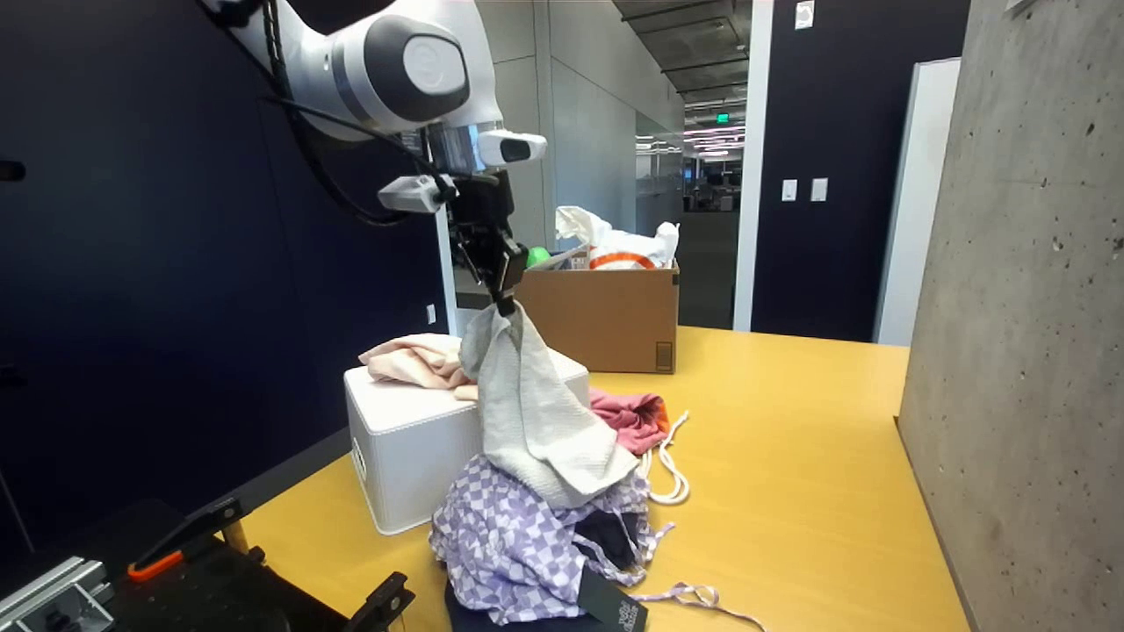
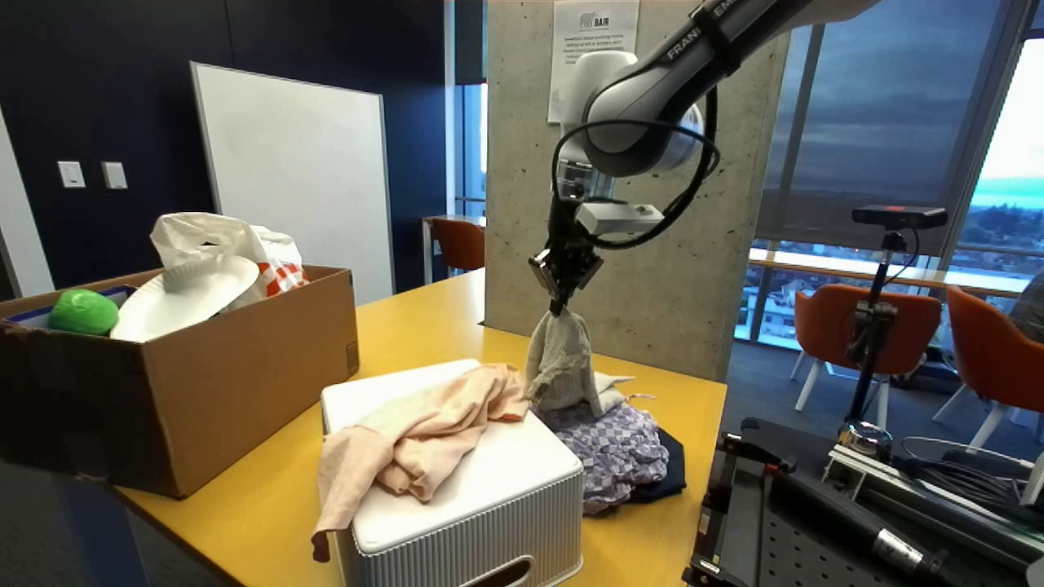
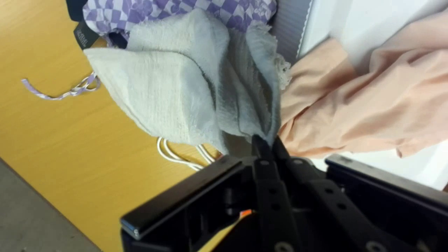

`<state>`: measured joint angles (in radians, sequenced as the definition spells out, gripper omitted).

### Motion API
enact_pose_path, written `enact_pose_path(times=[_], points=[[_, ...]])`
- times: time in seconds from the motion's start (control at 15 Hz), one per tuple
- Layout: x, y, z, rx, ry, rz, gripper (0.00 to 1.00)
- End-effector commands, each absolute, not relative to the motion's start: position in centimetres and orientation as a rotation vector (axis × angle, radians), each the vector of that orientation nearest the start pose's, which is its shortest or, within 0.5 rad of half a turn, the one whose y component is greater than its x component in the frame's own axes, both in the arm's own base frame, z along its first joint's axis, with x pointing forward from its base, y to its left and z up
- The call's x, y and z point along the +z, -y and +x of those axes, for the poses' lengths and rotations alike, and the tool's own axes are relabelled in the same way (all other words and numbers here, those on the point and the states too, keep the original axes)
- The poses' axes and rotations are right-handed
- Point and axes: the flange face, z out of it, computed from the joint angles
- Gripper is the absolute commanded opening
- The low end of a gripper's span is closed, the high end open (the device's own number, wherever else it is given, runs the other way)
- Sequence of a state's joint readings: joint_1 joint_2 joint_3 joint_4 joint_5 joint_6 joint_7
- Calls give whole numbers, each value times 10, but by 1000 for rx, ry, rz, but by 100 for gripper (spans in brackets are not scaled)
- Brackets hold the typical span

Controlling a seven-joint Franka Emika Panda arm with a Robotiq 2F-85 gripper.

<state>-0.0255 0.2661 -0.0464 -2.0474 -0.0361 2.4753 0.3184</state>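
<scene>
Tbl [image 1: 790, 456], yellow, beside concr. wall [image 1: 1019, 333]

In an exterior view the cardboard box [image 2: 253, 383] at the desk's [image 2: 424, 326] edge runs out of frame on the left. The gray cloth [image 1: 544, 412] partly hides the checked fabric [image 1: 500, 535]; the black tag [image 1: 610, 600] is too small to read.
</scene>
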Motion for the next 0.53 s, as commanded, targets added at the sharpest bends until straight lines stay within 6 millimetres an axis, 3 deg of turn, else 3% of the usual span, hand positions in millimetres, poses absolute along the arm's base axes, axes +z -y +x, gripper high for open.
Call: enact_pose_path(times=[0.0,0.13,0.47], points=[[285,52,607,-197,-546,-3061,1],[264,60,598,-158,-567,-3062,1],[205,77,598,-36,-626,-3105,1]])
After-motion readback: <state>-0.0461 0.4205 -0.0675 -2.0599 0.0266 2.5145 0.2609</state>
